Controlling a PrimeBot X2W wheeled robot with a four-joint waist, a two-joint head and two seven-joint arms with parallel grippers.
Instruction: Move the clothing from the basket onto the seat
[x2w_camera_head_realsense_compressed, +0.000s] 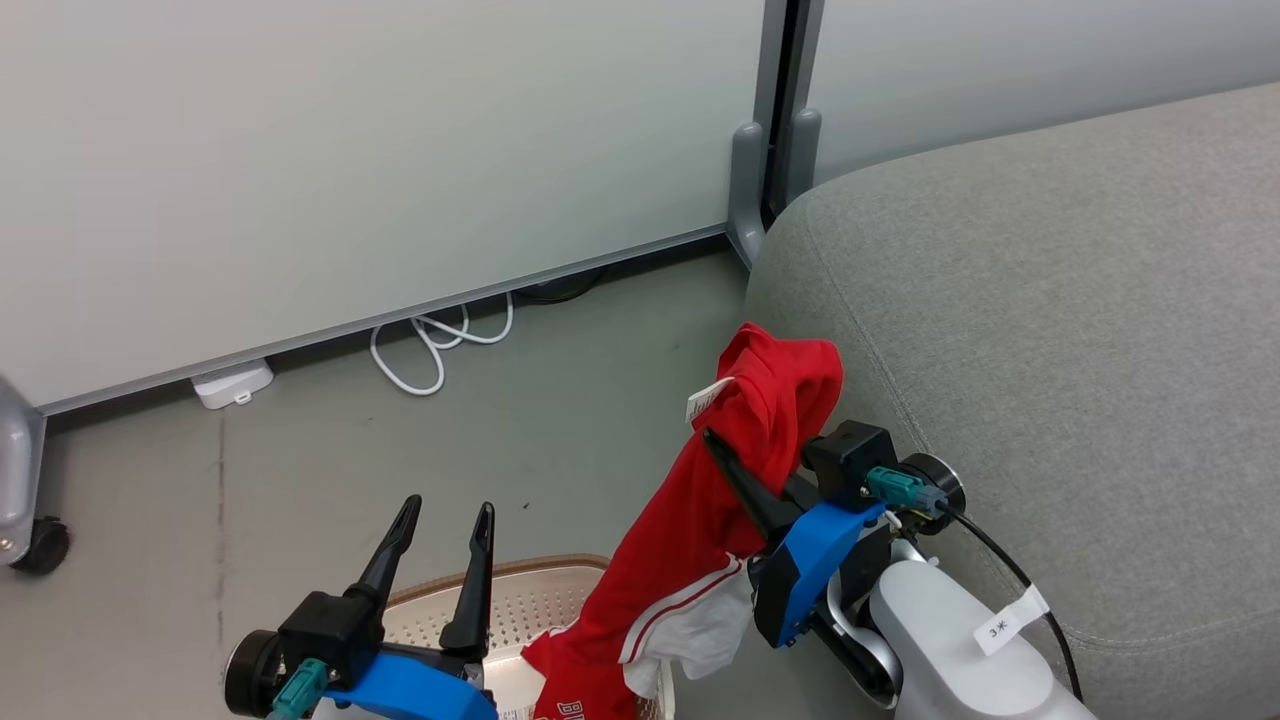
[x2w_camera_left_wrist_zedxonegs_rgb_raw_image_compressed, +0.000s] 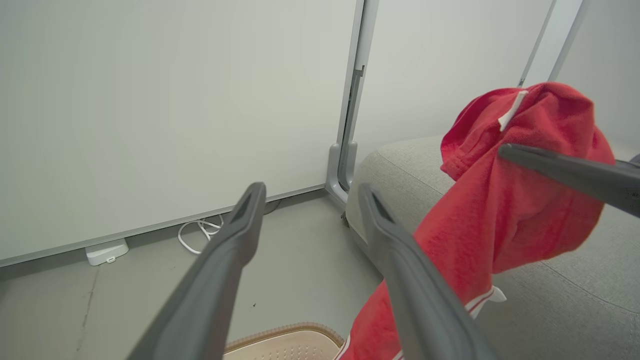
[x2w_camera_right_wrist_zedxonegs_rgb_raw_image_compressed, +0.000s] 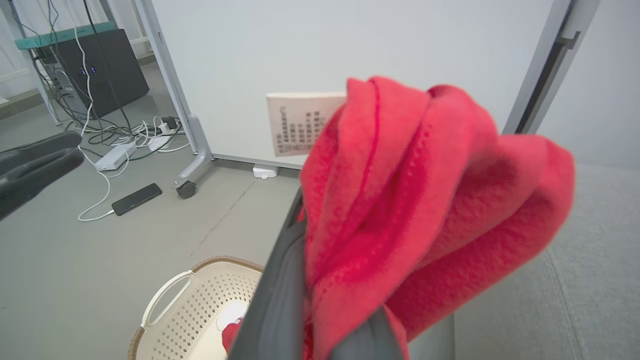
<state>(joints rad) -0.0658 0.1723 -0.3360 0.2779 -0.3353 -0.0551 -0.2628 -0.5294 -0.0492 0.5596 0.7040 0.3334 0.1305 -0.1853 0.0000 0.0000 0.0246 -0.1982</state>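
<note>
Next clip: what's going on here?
The robot's right claw is shut on a red garment, held up beside the grey seat, the cloth hanging down toward the basket on the floor. The left claw is open and empty above the basket. No clothing lies on the visible seat yet.

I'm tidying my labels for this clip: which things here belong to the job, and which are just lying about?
Job: red clothing, held by the right gripper; basket; grey seat.
Lying about: white cable, white plug block, black phone, partition caster.
</note>
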